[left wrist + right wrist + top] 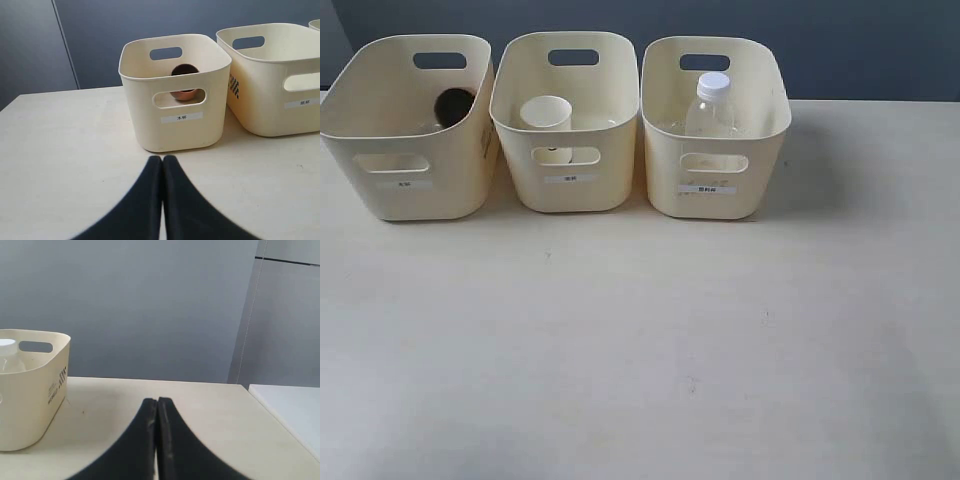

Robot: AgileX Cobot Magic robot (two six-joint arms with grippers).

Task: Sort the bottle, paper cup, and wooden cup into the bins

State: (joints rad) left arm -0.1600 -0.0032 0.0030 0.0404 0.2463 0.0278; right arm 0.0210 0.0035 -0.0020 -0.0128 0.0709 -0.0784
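Observation:
Three cream bins stand in a row at the back of the table. The left bin [410,190] holds the dark brown wooden cup [452,106], which lies on its side and also shows through the handle hole as the wooden cup [184,87]. The white paper cup [546,113] stands in the middle bin [565,190]. The clear bottle [711,108] with a white cap stands in the right bin [715,195]. Neither arm appears in the exterior view. My left gripper [162,159] is shut and empty in front of the left bin [175,130]. My right gripper [157,401] is shut and empty beside the right bin [30,410].
The pale table [640,350] stretches in front of the bins. A dark grey wall [860,40] rises behind them. In the right wrist view the table's edge [250,390] and a lighter surface [295,405] lie beyond the gripper.

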